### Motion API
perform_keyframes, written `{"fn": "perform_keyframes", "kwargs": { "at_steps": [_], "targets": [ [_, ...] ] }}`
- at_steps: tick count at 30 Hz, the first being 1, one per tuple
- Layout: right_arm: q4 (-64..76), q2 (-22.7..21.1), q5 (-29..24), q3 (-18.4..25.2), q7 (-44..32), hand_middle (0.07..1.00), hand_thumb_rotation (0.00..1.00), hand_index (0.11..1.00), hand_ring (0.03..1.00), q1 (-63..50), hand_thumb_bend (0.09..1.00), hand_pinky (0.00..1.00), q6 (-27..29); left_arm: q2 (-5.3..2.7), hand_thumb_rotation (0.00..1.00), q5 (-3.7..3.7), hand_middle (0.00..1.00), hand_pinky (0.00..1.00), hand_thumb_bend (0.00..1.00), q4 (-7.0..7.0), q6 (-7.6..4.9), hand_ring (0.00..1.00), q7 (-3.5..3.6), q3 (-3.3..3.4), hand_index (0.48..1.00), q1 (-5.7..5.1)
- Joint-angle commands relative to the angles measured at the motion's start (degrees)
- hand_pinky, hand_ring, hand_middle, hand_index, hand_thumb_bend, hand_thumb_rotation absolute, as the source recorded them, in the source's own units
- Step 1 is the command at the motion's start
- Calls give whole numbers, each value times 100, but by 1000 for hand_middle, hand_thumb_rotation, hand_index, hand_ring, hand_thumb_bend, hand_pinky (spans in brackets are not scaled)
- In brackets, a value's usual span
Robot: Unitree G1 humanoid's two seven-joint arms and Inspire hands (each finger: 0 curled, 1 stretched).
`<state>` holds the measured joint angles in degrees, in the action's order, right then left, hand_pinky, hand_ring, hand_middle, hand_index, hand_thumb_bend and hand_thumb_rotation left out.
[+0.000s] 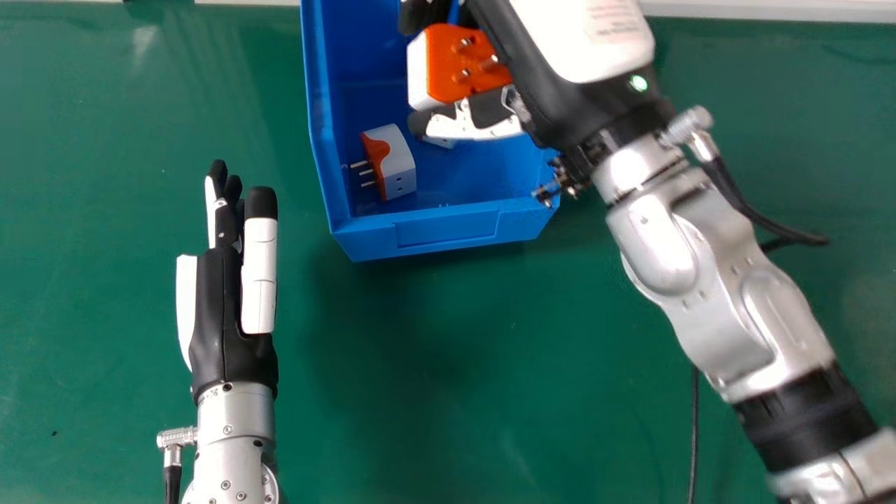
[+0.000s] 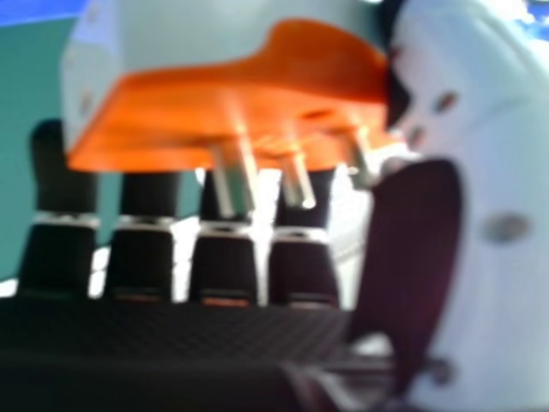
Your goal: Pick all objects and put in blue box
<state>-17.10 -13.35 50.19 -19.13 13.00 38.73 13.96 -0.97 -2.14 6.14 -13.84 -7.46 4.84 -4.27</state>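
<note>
My right hand (image 1: 560, 77) is over the blue box (image 1: 448, 227) in the head view, curled round an orange and white plug adapter (image 1: 455, 66) whose metal pins stick out. In the right hand view the adapter (image 2: 249, 103) lies between the thumb and fingers of my right hand (image 2: 420, 249). Inside the box, near its left wall, rests another white and orange adapter (image 1: 397, 164), pins facing left. Part of a further white object (image 1: 439, 142) shows beneath the right hand. My left hand (image 1: 227, 301) stays left of the box with its fingers straight, holding nothing.
The green table (image 1: 448, 392) surrounds the box. My right forearm crosses from the lower right to the box's right side. A black cable (image 1: 770, 224) runs from the right wrist. A pale edge (image 1: 763, 8) borders the table's far side.
</note>
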Motion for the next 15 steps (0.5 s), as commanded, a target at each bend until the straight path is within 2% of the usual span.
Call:
{"fn": "perform_keyframes", "kwargs": {
  "at_steps": [1, 7, 12, 14, 15],
  "targets": [
    [-580, -28, 140, -164, 416, 513, 0, 496, 431, 559, 498, 332, 182, 18, 1000, -23, 1000, 1000, 885, -123, -86, 1000, 22, -21, 1000, -25],
    [-2271, 46, 393, -594, 1178, 517, 0, 500, 438, 1377, 496, 331, 331, 27, 1000, 1, 1000, 1000, 880, -174, -44, 1000, 51, -12, 1000, -55],
    [-3569, 212, 483, -952, 1892, 515, 0, 500, 445, 1919, 497, 341, 433, 51, 1000, -16, 1000, 1000, 883, -143, -79, 1000, 62, -17, 1000, -47],
    [-3993, 275, 481, -1083, 2106, 515, 0, 500, 445, 2060, 497, 341, 489, 58, 1000, -34, 1000, 1000, 883, -134, -63, 1000, 58, -20, 1000, -39],
    [-4182, 303, 484, -1147, 2198, 515, 0, 500, 445, 2116, 497, 341, 510, 49, 1000, -15, 1000, 1000, 883, -159, -23, 1000, 70, -20, 1000, -45]
  ]
}}
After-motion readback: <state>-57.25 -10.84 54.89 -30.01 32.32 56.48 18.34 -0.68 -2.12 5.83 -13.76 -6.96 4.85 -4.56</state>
